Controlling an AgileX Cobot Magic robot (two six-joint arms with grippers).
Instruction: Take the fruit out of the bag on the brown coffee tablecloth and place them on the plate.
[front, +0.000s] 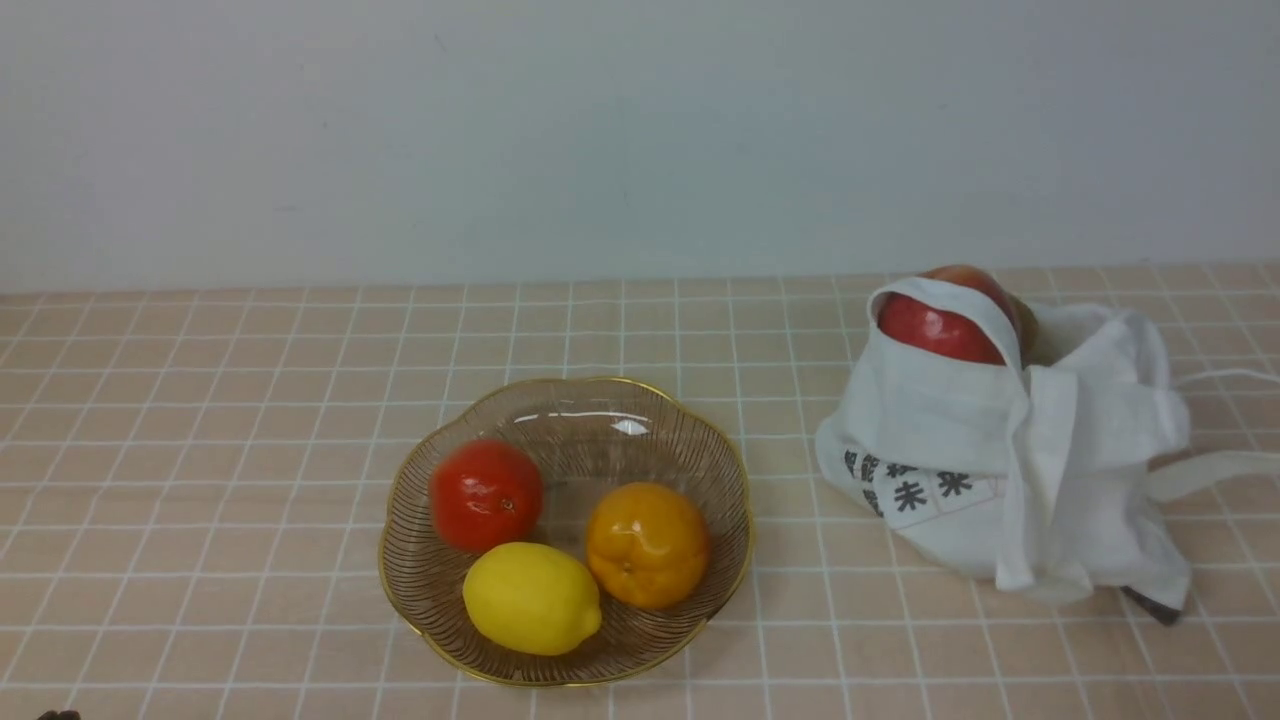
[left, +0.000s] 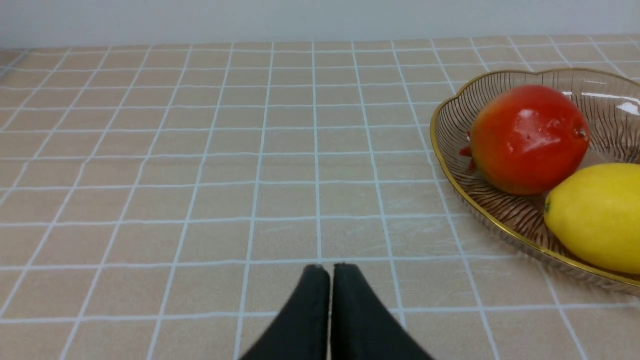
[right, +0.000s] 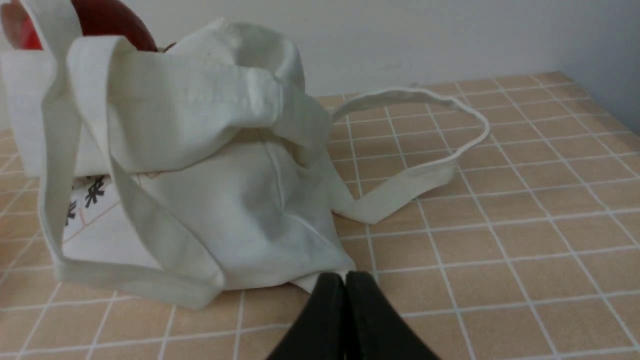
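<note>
One lemon (front: 531, 598), one mandarin (front: 647, 545), one red-orange round fruit (front: 486, 495), one apple (front: 945, 317), one plate (front: 440, 610), one bag (front: 1010, 450), one tablecloth (front: 200, 400).

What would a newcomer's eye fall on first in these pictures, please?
Probably the scalloped amber glass plate at the centre of the pinkish-tan checked tablecloth, holding a yellow lemon, an orange mandarin and a red-orange round fruit. To its right, a dark red apple peeks from the white cloth bag.
</note>
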